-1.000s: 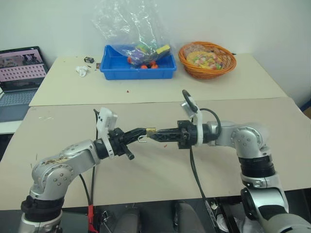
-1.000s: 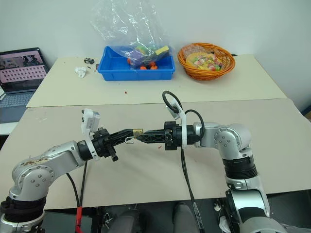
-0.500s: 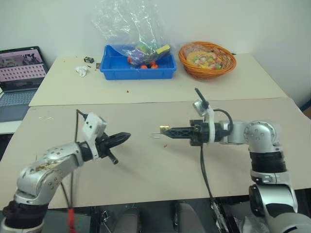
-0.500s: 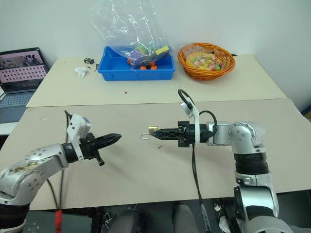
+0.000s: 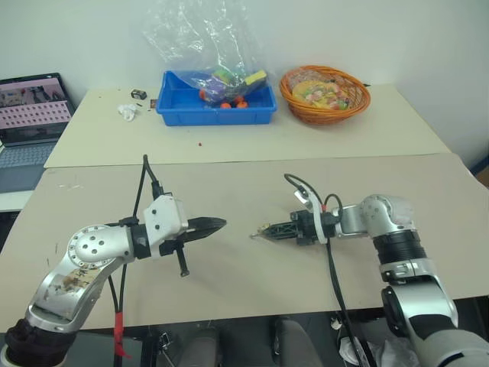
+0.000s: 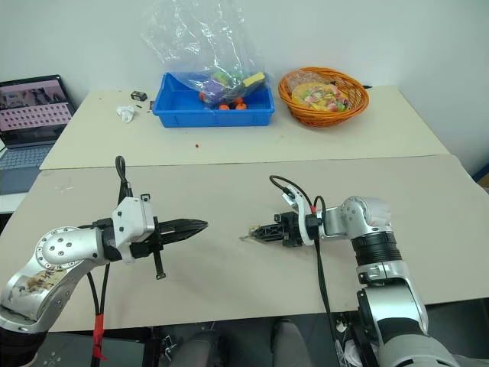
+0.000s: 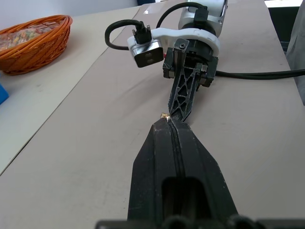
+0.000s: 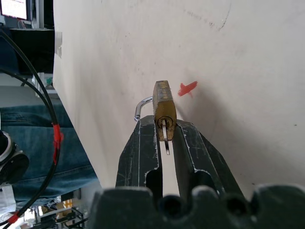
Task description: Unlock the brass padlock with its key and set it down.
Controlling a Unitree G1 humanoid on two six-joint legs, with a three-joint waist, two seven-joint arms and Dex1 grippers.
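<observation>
Where pinched: brass padlock [image 8: 164,109] between right claw [image 8: 164,136] fingertips

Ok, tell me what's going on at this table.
The robot is working a brass padlock. Its right gripper holds the padlock low over the near table, with the key sticking out of the lock and the shackle swung out to one side. The left gripper is shut, holds nothing and hangs apart from the lock. The padlock is not set down yet.
</observation>
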